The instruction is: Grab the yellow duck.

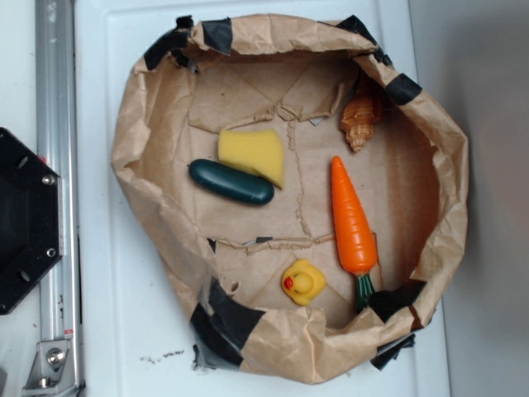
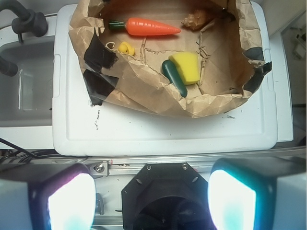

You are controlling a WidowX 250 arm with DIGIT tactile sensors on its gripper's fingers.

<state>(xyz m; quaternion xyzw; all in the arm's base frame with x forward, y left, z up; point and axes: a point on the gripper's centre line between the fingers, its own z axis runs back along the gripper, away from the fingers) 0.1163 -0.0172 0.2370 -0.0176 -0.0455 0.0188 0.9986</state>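
Hand hangs spread and empty, well away from the duck; best to descend straight over it, clear of the carrot and paper wall.

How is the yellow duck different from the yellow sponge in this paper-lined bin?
The yellow duck is small, rounded and glossy; the yellow sponge is larger, wedge-shaped and matte. The duck has a red-orange beak; the sponge is plain. The duck sits near the toy carrot; the sponge touches the dark green toy. Both are yellow.
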